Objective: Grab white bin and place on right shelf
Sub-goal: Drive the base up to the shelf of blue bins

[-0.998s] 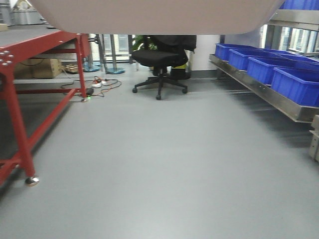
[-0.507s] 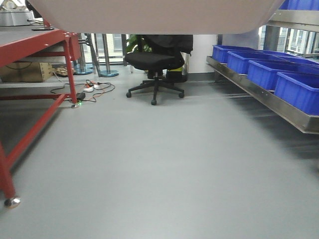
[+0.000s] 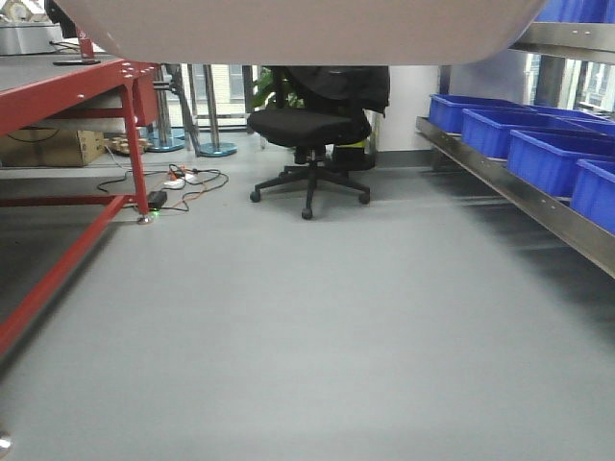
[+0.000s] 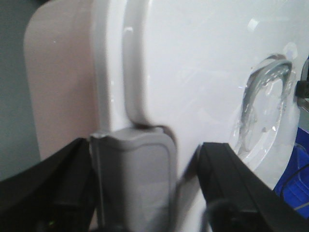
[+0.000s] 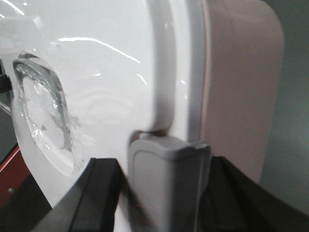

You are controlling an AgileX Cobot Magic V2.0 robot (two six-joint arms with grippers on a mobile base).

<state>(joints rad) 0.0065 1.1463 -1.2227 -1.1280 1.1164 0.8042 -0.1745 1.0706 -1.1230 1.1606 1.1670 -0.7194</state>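
The white bin (image 3: pixel 307 29) hangs across the top of the front view, where only its pale underside shows, above the grey floor. In the left wrist view its glossy lid (image 4: pixel 193 72) fills the frame, and my left gripper (image 4: pixel 145 183) is shut around the grey end latch (image 4: pixel 133 169). My right gripper (image 5: pixel 166 193) is shut the same way on the opposite grey latch (image 5: pixel 166 174), beside the lid (image 5: pixel 106 72). The right shelf (image 3: pixel 524 192), with its steel front rail, runs along the right edge of the front view.
Several blue bins (image 3: pixel 548 154) fill the right shelf's low level, and another steel rail (image 3: pixel 567 38) sits above them. A red-beamed rack (image 3: pixel 67 91) stands on the left with a cardboard box (image 3: pixel 48 146) under it. A black office chair (image 3: pixel 312 130) and floor cables (image 3: pixel 183 182) lie ahead.
The front view has shifted: the red rack's near leg has slid out at the lower left and the blue bins have slid toward the right edge. The white bin stays held in the same place.
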